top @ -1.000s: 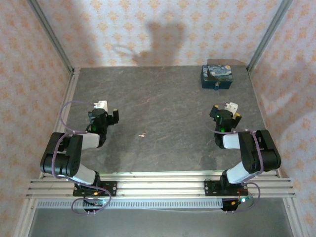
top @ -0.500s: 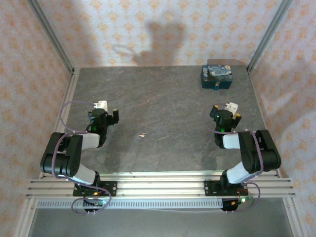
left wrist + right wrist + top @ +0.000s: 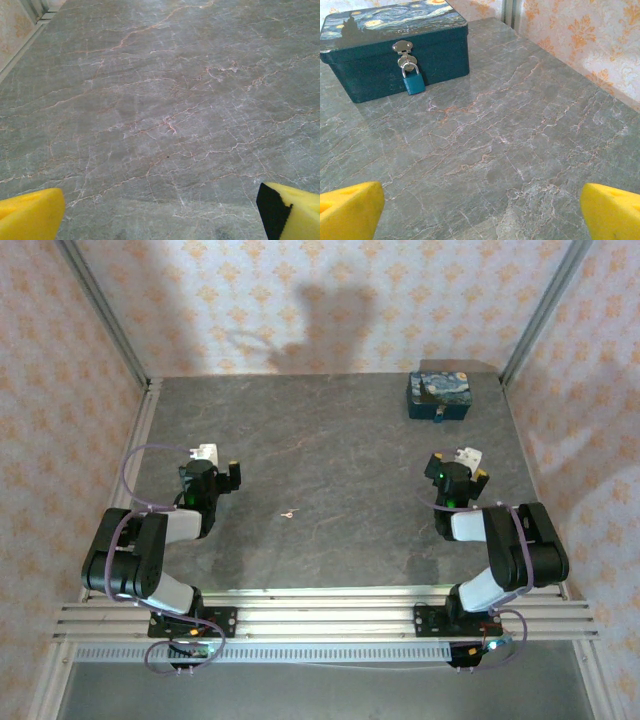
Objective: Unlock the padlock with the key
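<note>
Bare counter lies open between both arms; the key sits well apart from anything. The blue box occupies the far right corner, close to walls, padlock facing open counter

No visible change, nothing moved, key in the same spot

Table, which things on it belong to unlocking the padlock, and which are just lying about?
For the job: padlock; key.
Just there: blue box whose latch the padlock hangs on; table.
</note>
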You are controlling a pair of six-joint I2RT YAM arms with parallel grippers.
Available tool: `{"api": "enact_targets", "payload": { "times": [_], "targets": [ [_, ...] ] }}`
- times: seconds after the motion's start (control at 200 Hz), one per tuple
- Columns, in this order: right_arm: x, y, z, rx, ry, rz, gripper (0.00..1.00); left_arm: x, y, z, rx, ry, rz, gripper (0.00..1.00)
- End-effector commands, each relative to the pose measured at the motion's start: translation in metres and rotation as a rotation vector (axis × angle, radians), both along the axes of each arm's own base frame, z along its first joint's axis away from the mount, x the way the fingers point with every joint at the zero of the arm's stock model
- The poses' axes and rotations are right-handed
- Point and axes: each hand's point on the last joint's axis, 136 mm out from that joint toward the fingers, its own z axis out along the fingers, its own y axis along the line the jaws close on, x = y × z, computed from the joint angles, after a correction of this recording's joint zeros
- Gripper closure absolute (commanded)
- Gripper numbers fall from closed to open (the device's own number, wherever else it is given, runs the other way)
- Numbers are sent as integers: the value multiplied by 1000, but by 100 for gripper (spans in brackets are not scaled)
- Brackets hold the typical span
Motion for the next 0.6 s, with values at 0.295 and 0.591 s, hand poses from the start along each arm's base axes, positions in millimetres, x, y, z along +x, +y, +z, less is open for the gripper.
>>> {"api": "enact_targets", "payload": {
  "times": [0.295, 0.591],
  "targets": [
    [3, -1, 8, -4, 5, 5, 0, 14, 4, 28, -5, -22, 31, 0],
    [30, 13, 69, 147, 232, -17, 10, 23, -6, 78, -115, 15, 45, 0]
  ]
}}
